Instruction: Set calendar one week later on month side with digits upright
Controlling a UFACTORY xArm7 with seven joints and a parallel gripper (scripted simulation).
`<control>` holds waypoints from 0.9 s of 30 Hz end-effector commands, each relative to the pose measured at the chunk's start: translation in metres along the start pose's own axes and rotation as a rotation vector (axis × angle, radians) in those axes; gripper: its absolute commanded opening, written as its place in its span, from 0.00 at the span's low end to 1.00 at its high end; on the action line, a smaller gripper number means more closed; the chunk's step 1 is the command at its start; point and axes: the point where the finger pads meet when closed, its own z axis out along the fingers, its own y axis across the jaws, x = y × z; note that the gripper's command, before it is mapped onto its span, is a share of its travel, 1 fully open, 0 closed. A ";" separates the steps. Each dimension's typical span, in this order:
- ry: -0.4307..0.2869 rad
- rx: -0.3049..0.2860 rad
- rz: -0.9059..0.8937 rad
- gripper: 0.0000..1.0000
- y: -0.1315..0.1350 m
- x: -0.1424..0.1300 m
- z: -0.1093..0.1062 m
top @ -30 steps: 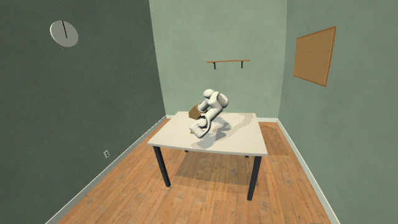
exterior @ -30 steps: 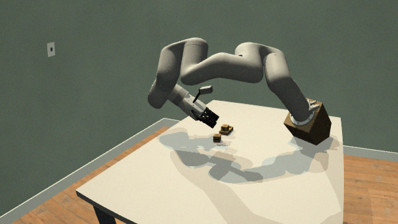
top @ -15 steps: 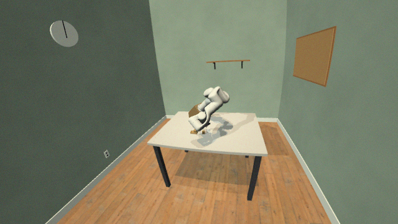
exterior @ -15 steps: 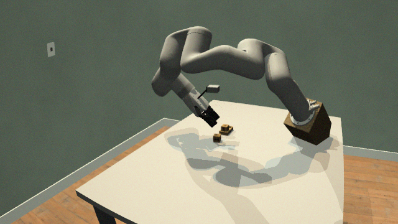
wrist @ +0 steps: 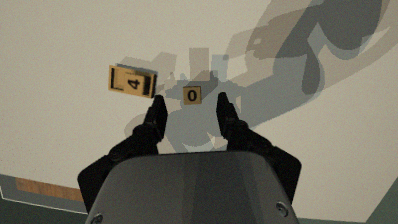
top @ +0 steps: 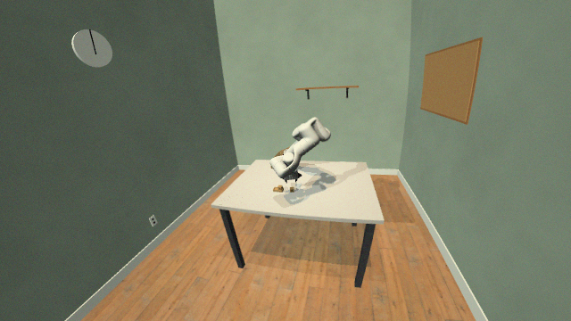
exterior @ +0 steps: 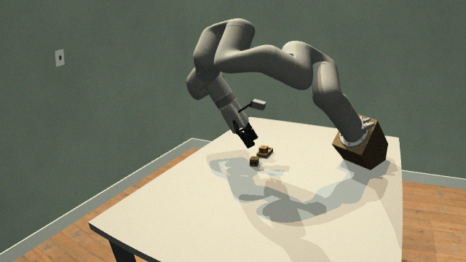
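A: Count of cubes?
B: Two. One cube [wrist: 133, 83] stands in the tray [wrist: 115, 80], top face reading "4". The other cube [wrist: 192, 95] sits outside, on the surface [wrist: 60, 130] just right of the tray in the wrist view, top face reading "0".
A: Trays?
B: One, flat on the surface. No month name legible from these views.
A: End effector [wrist: 190, 116]?
B: One, released: both dark fingers spread with nothing between them, hanging above the surface, the "0" cube seen beyond the gap.
A: Surroundings?
B: One arm on a brown base block [exterior: 376, 147], one wall clock [top: 92, 48], one shelf [top: 326, 88], one corkboard [top: 451, 80].
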 end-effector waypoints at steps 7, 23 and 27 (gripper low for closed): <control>-0.093 0.002 -0.003 0.69 0.000 0.003 -0.001; -0.328 0.002 -0.003 0.69 0.000 0.008 0.000; -0.378 -0.007 -0.007 0.69 0.001 0.009 0.001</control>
